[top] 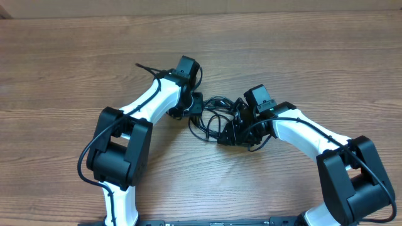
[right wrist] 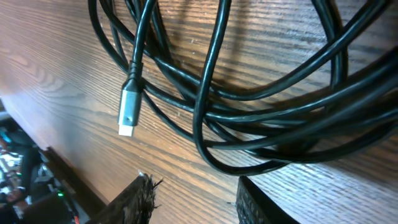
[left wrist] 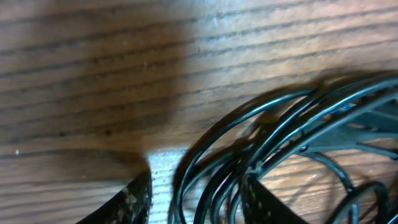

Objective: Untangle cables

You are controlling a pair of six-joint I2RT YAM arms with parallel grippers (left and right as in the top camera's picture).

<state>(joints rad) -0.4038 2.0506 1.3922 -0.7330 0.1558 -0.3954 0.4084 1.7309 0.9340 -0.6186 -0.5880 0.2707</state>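
The cables (top: 215,117) lie in a loose black tangle near the middle of the tabletop (top: 63,69), in the gap between my two arms. Thin loops overlap and cross one another there; I cannot tell how many cords make up the heap. Seen from my right wrist, the strands run as a bundle of long curves across the wood. One of them ends in a plug (right wrist: 127,112) with a bluish-silver shell and a pale tip. It lies flat on the wood, and its tip is clear of the other strands.

My left pincer (top: 195,104) sits low at the left edge of the tangle. From its own wrist I see it partly open, its two dark fingers (left wrist: 134,202) apart at the bottom of the view. Several strands arc through the gap, crowded toward the right finger, with bare wood between them and the left one. I am not clamped on them. Whether any strand touches the right finger I cannot tell.

My right pincer (top: 233,130) sits at the lower right edge of the tangle, partly hidden in the overhead view by its own wrist. From that wrist it is also partly open, with only bare wood between its fingers (right wrist: 140,199). The lowest loop of the bundle curves just above that gap, near the fingertips but not between them.
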